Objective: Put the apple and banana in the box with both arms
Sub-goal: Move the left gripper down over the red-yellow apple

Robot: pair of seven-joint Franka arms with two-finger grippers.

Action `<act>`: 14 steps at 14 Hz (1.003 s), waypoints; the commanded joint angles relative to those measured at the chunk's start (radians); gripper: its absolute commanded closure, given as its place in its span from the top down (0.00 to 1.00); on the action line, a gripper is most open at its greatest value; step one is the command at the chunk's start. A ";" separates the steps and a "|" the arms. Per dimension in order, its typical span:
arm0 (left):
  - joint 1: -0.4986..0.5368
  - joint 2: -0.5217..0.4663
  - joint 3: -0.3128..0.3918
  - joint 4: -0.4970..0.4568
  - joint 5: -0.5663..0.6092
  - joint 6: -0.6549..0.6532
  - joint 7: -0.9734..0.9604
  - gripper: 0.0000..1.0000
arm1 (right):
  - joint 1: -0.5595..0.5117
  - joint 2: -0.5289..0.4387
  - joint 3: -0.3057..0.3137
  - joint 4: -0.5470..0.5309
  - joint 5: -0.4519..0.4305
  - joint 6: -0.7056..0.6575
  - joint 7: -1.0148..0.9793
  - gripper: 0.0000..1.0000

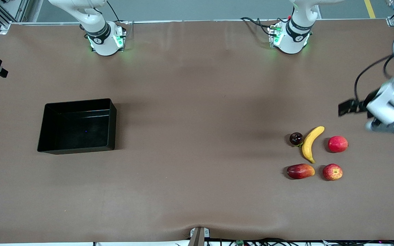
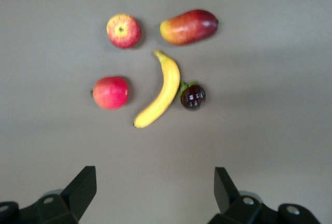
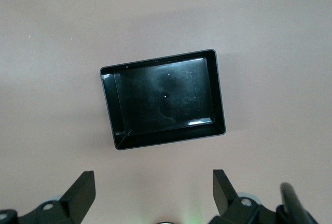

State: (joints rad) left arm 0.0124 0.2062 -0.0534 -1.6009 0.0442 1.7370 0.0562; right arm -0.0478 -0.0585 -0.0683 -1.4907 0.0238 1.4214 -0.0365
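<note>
With both pincers open and empty, the left pincer (image 2: 155, 190) hovers near the banana (image 1: 311, 143) and apple (image 1: 332, 172), while the right pincer (image 3: 154, 190) hangs over the box (image 1: 77, 125).

The desk (image 1: 197, 102) wears a matt brown covering, cloth-like, with faint creases and a ripple at its front edge. The box (image 1: 109, 118) looks like black plastic, its walls and floor glossy, catching pale streaks of light. The banana (image 1: 311, 143) has smooth yellow skin with a soft sheen. The apple (image 1: 332, 172) is smooth, slightly shiny, red streaked with yellow. The small dark fruit (image 1: 296, 138) beside the banana is highly glossy. The left gripper's fingers (image 2: 83, 185) look like matt black plastic.
</note>
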 commanded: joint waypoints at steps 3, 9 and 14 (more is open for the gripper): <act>0.039 0.172 0.000 0.025 0.083 0.192 0.020 1.00 | -0.026 0.022 0.008 0.012 0.015 -0.006 -0.006 1.00; 0.066 0.419 0.000 0.076 0.095 0.418 0.134 1.00 | -0.023 0.066 0.008 0.012 0.008 -0.007 -0.011 1.00; 0.061 0.509 0.000 0.176 0.105 0.434 0.212 1.00 | -0.026 0.150 0.007 0.012 -0.004 0.001 -0.013 1.00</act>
State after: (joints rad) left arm 0.0755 0.6831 -0.0511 -1.4836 0.1296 2.1734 0.2415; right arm -0.0569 0.0223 -0.0690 -1.4931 0.0227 1.4219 -0.0367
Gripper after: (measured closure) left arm 0.000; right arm 0.000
